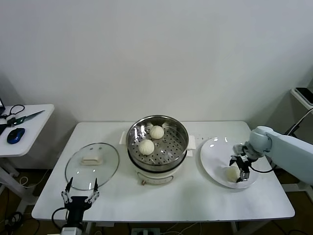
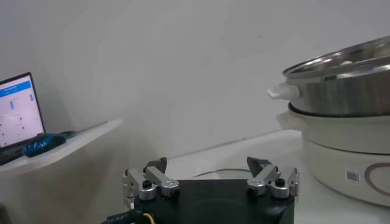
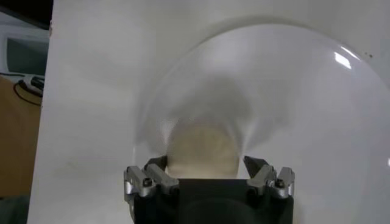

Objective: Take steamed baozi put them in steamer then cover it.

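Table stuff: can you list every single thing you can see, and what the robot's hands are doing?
baozi in steamer: two, cream-white, on the perforated tray.
baozi on plate: two, cream-white, one near the plate's front edge, the other mostly hidden under the right gripper.
steamer: one, shiny steel on a white base, table centre.
cover: one, clear glass with a cream handle, lying flat on the table left of the steamer.
plate: one, white, right of the steamer.
table: one, white.
side table: one, white, far left, carrying a blue mouse.
left gripper: open, at the table's front edge below the cover, holding nothing.
right gripper: open, fingers either side of one of the plate's baozi.
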